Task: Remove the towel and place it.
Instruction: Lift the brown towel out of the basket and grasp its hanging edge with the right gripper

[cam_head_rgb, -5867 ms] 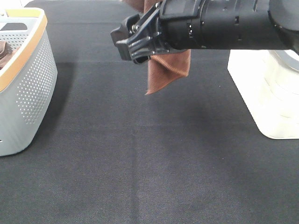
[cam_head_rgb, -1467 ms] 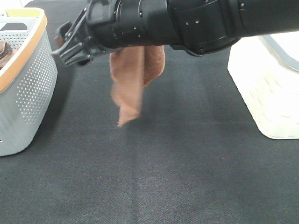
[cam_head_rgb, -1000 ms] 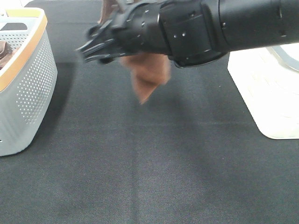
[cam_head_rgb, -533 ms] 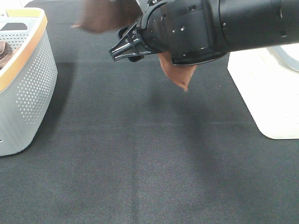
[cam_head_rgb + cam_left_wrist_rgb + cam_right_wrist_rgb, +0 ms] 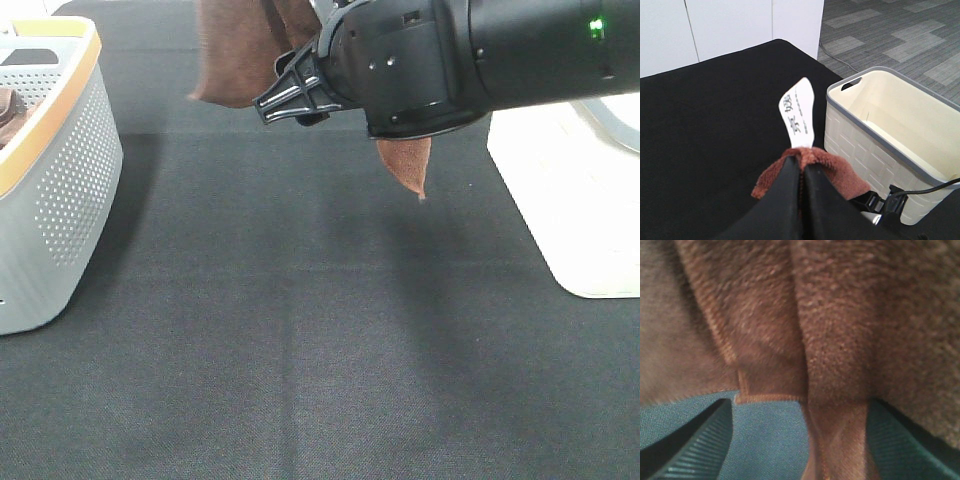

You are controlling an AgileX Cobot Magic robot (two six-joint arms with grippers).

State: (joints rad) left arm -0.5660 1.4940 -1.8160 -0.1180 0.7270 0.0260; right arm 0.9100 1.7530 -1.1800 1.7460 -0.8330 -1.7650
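Observation:
The towel (image 5: 812,161), reddish-brown with a white tag (image 5: 799,114) standing up from its edge, is pinched in my left gripper (image 5: 801,169), which is shut on its hem. In the exterior high view the towel (image 5: 240,50) hangs from above the frame, one corner (image 5: 408,165) pointing down behind my right arm. My right gripper (image 5: 283,97) is open beside the hanging cloth. The right wrist view has the towel (image 5: 840,330) filling the frame close up, a fold of it hanging between the spread fingers (image 5: 695,440). The left gripper itself is outside the exterior high view.
A grey perforated basket with an orange rim (image 5: 60,170) stands at the left, a dark brown cloth (image 5: 5,108) inside it. A cream basket (image 5: 570,200) stands at the right and also appears in the left wrist view as the cream basket (image 5: 890,135). Black cloth covers the table (image 5: 300,350).
My right arm has drawn back to the right from the grey basket. The towel has swung with it, and a wide part now hangs at the upper left of the gripper.

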